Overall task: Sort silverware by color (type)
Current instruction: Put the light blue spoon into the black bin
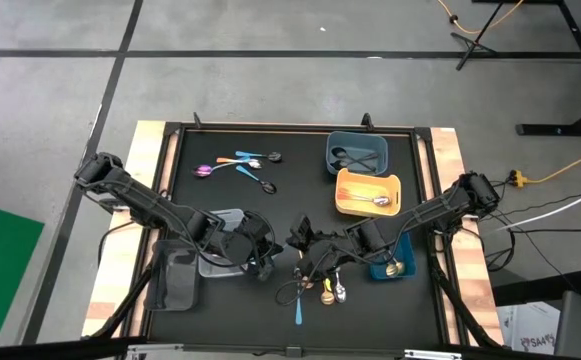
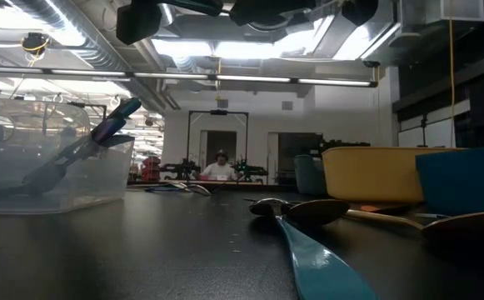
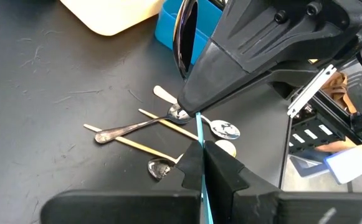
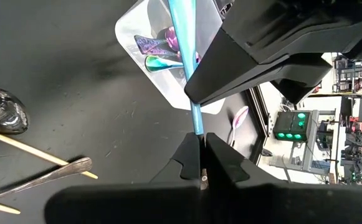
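Note:
A thin teal-blue spoon (image 4: 182,37) hangs in the air between my two grippers, above the clear tray (image 4: 137,28) that holds purple and teal spoons. My left gripper (image 3: 202,165) and my right gripper (image 4: 201,152) face each other at the table's middle near part, left (image 1: 268,262) and right (image 1: 297,247), both shut on this spoon. Below them, silver and gold spoons (image 3: 168,130) lie flat on the black mat, and a second teal spoon (image 1: 298,300) lies near the near edge. My left gripper pinches the teal-blue spoon's thin handle (image 3: 199,134) between its two fingers, which lie roughly along it. The spoon is lifted clear of the mat. My right gripper pinches the handle near the bowl at its fingertips, coming from the table's right side. The spoon runs straight out ahead of the fingers.
More spoons (image 1: 240,165) lie at the far left of the mat. A blue-grey tray (image 1: 357,140), an orange tray (image 1: 345,190) with one spoon, and a blue tray (image 1: 405,272) stand on the right; a dark grey tray (image 1: 175,285) stands near left.

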